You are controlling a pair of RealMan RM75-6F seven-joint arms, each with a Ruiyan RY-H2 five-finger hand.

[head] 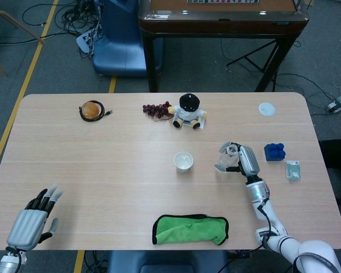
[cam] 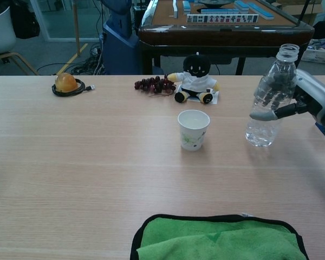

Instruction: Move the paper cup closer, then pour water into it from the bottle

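Two views of a light wood-grain surface (head: 102,165). A white paper cup with a faint green printed motif (cam: 193,129), too small to read as writing, stands upright near the middle of the surface, mouth open upward; in the head view the cup (head: 183,161) lies just left of the bottle. A clear uncapped plastic water bottle (cam: 270,97) is held tilted over the surface to the right of the cup and apart from it, with a little water showing in its base; it carries no legible label. The right hand (cam: 309,100) grips this bottle from the right side, thumb across its front and fingers behind it, and the head view shows the same hand (head: 244,160) around the bottle (head: 227,157). The left hand (head: 33,217) hovers at the near left corner of the surface, holding nothing, its fingers spread apart. Along the far edge lie an orange dome-shaped object on a black cabled ring (cam: 66,83), a bunch of dark red grapes (cam: 155,84), and a black-headed plush doll in a white shirt (cam: 195,76) seated on a small white card. A green cloth with black trim (cam: 216,238) lies at the near edge. At the right of the surface sit a blue studded block (head: 275,152), a small pale green packet (head: 293,170) with unreadable print, and a round white disc (head: 267,108). Behind the surface stands a dark wooden table (cam: 227,27) bearing a row of tiles whose markings are unreadable.
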